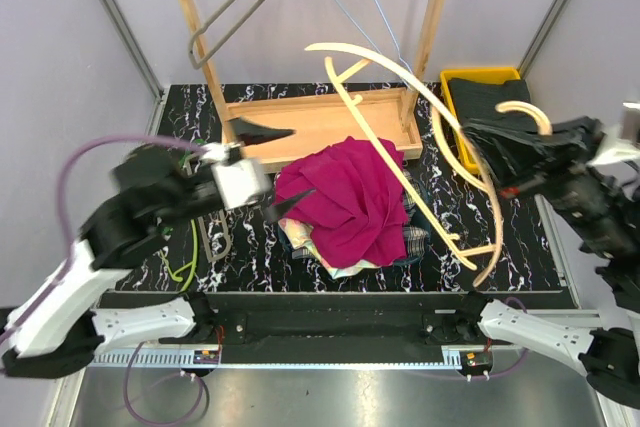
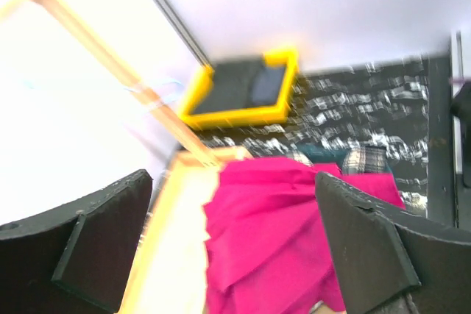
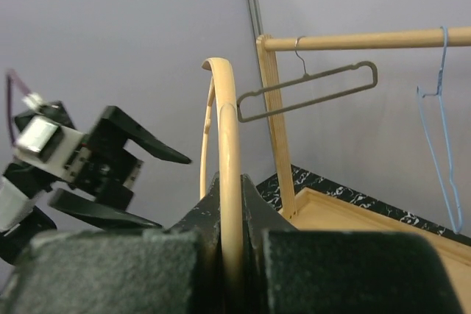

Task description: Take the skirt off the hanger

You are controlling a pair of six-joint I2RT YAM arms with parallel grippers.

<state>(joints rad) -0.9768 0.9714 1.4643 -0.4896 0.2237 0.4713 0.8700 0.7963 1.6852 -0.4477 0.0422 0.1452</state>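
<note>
The magenta skirt lies crumpled on a pile of clothes in the middle of the table, off the hanger; it fills the lower middle of the left wrist view. My right gripper is shut on the cream wooden hanger and holds it raised above the table at the right; the hanger rises between the closed pads in the right wrist view. My left gripper is open and empty, just left of the skirt, its fingers wide apart.
A wooden clothes rack stands at the back with a grey hanger and a blue wire hanger. A yellow bin with dark cloth sits back right. Plaid clothes lie under the skirt. A green hanger lies at the left.
</note>
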